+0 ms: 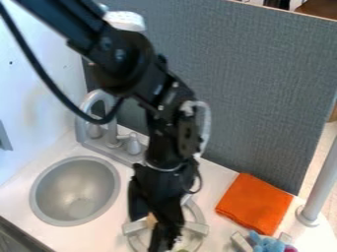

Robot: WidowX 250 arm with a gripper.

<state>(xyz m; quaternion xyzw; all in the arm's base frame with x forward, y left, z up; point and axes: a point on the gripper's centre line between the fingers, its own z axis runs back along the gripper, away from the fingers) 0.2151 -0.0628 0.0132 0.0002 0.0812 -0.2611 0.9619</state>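
The black gripper [156,216] hangs low at the bottom centre, over a grey ring-shaped burner [197,228] with light bars across it. A small tan patch [151,220] shows right beside the gripper; whether it is held cannot be told. A bit of something green [182,250] is at the bottom edge, by the burner. To the right of the gripper lies a folded orange cloth [254,203] on the white counter [214,178]. A blue soft toy [266,242] with a pink part sits at the bottom right, on or beside another light-barred burner.
A round grey sink [76,191] is set in the counter at left, with a grey faucet [111,129] behind it. A grey fabric panel [263,93] stands along the back. At the right edge rises a grey pole [320,184]. A white wall [39,106] bounds the left.
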